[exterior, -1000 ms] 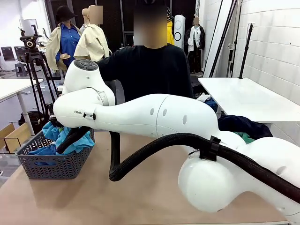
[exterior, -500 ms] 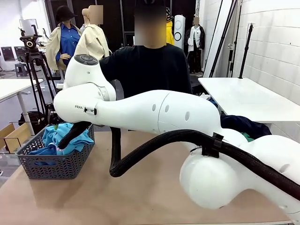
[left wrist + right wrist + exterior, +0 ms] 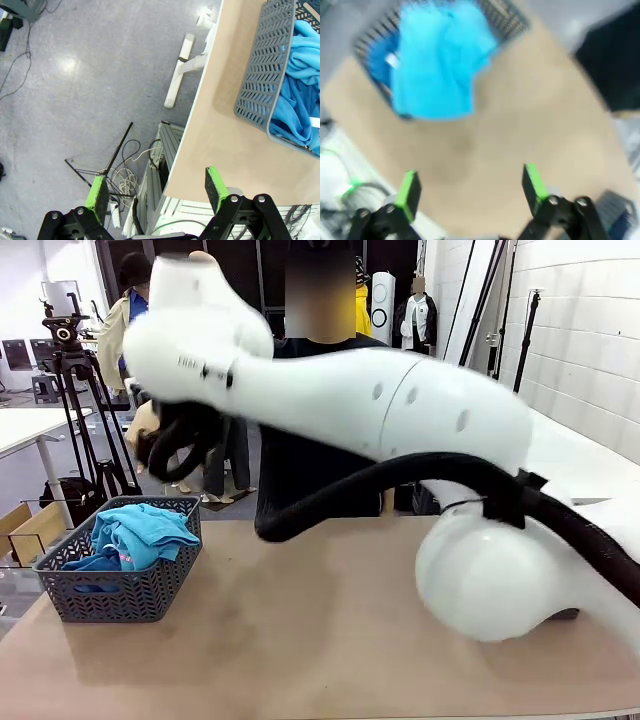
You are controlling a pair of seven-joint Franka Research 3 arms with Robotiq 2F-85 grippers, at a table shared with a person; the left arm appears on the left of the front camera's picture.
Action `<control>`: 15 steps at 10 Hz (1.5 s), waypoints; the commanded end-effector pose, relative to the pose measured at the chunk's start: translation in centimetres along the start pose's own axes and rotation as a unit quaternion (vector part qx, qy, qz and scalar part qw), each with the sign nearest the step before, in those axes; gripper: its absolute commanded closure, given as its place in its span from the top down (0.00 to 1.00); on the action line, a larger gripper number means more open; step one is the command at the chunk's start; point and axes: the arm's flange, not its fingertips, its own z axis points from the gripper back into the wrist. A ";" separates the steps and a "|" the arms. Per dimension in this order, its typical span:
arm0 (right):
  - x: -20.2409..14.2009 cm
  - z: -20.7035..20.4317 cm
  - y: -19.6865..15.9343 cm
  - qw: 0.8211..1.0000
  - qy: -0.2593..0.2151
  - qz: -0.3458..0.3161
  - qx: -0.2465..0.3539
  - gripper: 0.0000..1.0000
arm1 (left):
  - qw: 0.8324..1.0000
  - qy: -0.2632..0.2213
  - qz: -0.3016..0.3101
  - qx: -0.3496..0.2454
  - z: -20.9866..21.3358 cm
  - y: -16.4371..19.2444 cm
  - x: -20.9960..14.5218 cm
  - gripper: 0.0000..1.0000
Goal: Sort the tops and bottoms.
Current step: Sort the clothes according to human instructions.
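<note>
A grey basket (image 3: 120,595) stands at the table's left end. The turquoise-blue bottom (image 3: 140,530) lies on top in it, and the medium blue bottom (image 3: 92,562) shows beneath at the left. My right gripper (image 3: 168,452) hangs blurred in the air above the basket. In the right wrist view the gripper (image 3: 470,189) is open and empty, high over the turquoise garment (image 3: 435,70). My left gripper (image 3: 156,189) is open and empty past the table's corner, with the basket (image 3: 260,75) and blue cloth (image 3: 300,85) at the upper right. The green and navy tops are hidden behind my right arm.
The person in a black T-shirt (image 3: 310,460) stands at the far side behind my right arm (image 3: 400,410). Its black cable hose (image 3: 400,480) loops over the middle of the tan table (image 3: 250,650). In the left wrist view, floor and cables lie below the table edge (image 3: 195,135).
My right arm has risen from the basket to well above it. The turquoise garment that it was down among now lies loose on top of the basket.
</note>
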 end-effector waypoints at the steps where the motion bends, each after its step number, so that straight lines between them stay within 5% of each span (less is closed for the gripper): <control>1: 10.0 5.3 -1.5 0.991 0.103 -0.012 -0.087 1.00 | 1.000 0.001 0.000 -0.003 0.0 0.2 -0.1 1.00; 5: -4.6 5.9 -4.1 0.989 0.109 -0.029 -0.090 1.00 | 1.000 0.001 0.000 -0.003 0.0 0.2 -0.1 1.00; 14: -4.7 5.9 -3.9 0.989 0.113 -0.033 -0.090 1.00 | 1.000 0.000 0.000 0.000 0.0 0.0 0.0 1.00; 15: -7.3 7.4 -4.9 0.986 0.116 -0.049 -0.110 1.00 | 0.999 -0.028 -0.028 -0.020 1.3 -3.1 0.7 1.00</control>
